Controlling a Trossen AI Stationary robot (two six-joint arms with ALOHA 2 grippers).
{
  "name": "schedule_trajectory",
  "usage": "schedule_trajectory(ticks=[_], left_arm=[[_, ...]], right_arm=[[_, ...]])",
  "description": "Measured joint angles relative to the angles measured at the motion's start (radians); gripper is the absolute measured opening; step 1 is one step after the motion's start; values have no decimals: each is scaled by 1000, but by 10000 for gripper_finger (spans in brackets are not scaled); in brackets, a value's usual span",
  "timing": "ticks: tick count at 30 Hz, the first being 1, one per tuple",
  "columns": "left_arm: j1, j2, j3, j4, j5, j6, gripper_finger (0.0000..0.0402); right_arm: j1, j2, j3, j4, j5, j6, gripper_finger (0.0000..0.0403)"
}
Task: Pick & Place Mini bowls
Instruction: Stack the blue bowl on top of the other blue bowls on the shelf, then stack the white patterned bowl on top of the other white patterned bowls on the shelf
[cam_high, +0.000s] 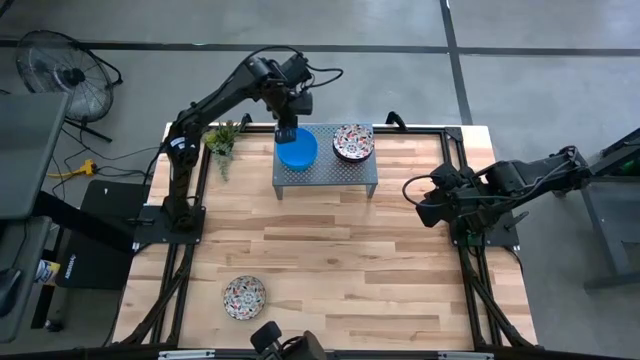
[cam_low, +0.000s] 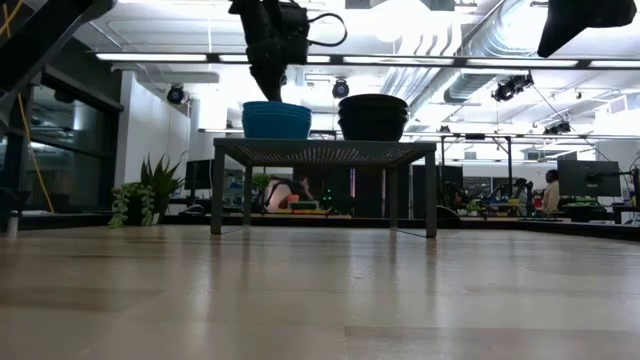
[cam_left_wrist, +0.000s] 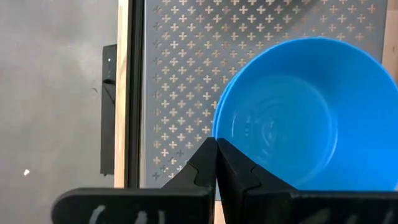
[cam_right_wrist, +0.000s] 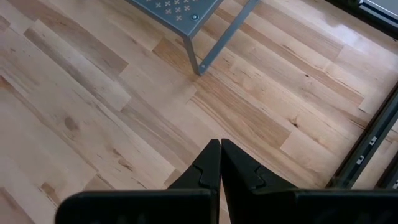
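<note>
A blue mini bowl (cam_high: 297, 150) sits on the left part of a grey perforated stand (cam_high: 360, 172) at the table's far side. In the low view it shows as a stack of blue bowls (cam_low: 277, 120). A floral bowl (cam_high: 353, 142) sits on the stand's right part, a dark stack (cam_low: 373, 117) in the low view. Another floral bowl (cam_high: 244, 297) rests on the wood near the near edge. My left gripper (cam_left_wrist: 216, 142) is shut, its tips right over the blue bowl's far-left rim (cam_left_wrist: 216, 121). My right gripper (cam_right_wrist: 220, 143) is shut, raised over the wood by the table's right edge. My left gripper points down from above with its shut tips at the blue bowl's far-left rim (cam_left_wrist: 215, 127). Whether the tips touch the rim I cannot tell. The bowl sits upright on the stand.
A small potted plant (cam_high: 222, 140) stands just left of the stand. The stand's legs (cam_right_wrist: 191, 55) rise from the wood. Black frame rails (cam_high: 463, 190) run along the table's left and right edges. Bare wood (cam_high: 330, 260) spreads across the table's middle.
</note>
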Motion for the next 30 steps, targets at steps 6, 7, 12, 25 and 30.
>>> schedule_trajectory(ticks=[6,7,12,25,30], left_arm=[[0,0,0,1,-15,-6,0],[0,0,0,0,-22,-8,0],[0,-51,0,-9,-49,-8,0],[-59,-170,2,-121,8,-55,0],[-125,-226,-1,-119,17,-94,0]], right_arm=[[0,0,0,-1,0,-1,0],[0,0,0,-2,-1,-1,0],[0,-1,0,-3,-10,-1,0],[0,-2,0,-5,-14,-17,0],[0,-2,0,-6,-18,-21,0]])
